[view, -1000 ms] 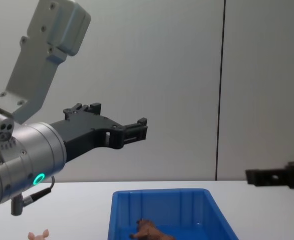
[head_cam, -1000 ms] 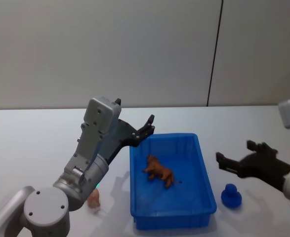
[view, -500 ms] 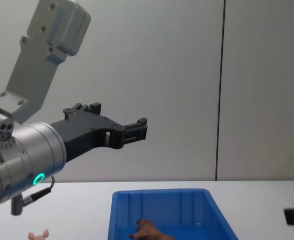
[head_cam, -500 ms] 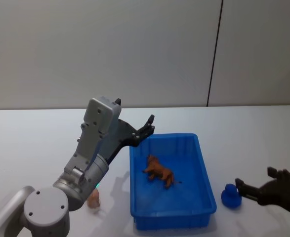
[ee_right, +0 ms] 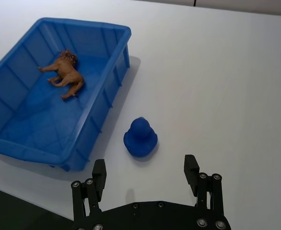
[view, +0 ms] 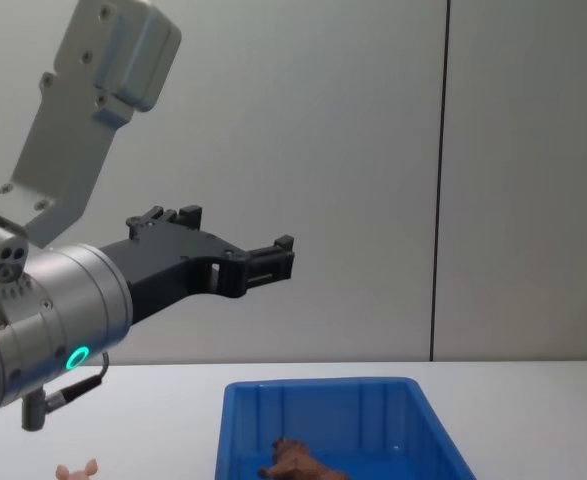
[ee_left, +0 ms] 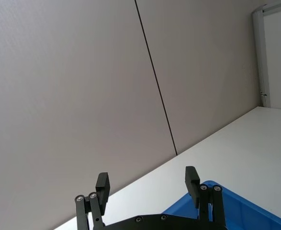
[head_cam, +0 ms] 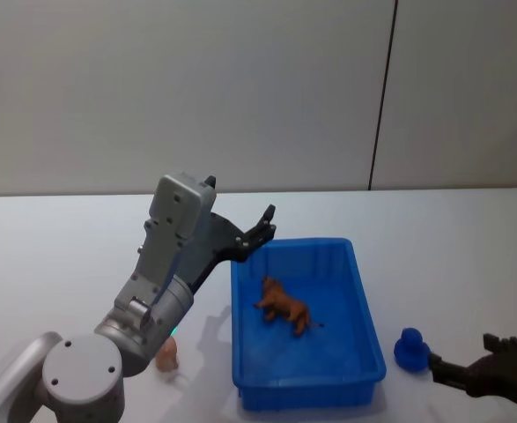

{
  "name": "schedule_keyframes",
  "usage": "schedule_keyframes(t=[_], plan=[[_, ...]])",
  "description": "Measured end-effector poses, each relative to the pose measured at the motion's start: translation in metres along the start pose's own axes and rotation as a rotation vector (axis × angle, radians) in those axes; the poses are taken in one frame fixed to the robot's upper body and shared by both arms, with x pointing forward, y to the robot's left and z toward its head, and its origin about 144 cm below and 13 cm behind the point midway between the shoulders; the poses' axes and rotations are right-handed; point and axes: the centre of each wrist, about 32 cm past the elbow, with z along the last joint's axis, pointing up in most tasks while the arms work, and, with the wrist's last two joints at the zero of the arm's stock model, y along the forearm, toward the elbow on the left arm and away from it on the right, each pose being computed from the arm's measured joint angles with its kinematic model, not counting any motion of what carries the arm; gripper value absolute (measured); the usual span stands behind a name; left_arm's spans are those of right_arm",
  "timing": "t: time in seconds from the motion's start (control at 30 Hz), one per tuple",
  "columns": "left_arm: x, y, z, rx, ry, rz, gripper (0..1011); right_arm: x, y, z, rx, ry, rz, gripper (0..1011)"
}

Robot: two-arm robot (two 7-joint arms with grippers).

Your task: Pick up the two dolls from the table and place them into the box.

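While the box (head_cam: 330, 339) holds one doll (head_cam: 284, 306), another doll (head_cam: 167, 354) (pink) rests outside.

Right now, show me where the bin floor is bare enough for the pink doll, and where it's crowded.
Bare: the bin's near half, between the brown doll and the near wall, and its far-right corner. Crowded: mid-floor, where the doll lies. Left jaws hang open high near the far-left corner; right jaws open by the blue toy outside the right wall.

- Our head camera looks down on the box (head_cam: 311, 394); our chest camera sees it low, side-on.
- Our right wrist camera overlooks it; the left faces the wall (ee_left: 83, 96).
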Motion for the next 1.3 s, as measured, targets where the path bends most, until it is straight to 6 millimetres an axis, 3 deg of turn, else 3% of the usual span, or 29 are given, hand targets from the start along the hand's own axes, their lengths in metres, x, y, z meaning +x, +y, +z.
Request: schedule_keyframes(t=[1.0, 1.3], plan=[[0.0, 0.0, 0.0, 0.0, 0.0, 0.0, 1001, 0.005, 0.08, 0.005, -0.097, -0.022, 0.047, 1001], [0.0, 0.0, 0.0, 0.0, 0.0, 0.0, 1001, 0.003, 0.095, 0.007, -0.119, -0.026, 0.058, 1001]])
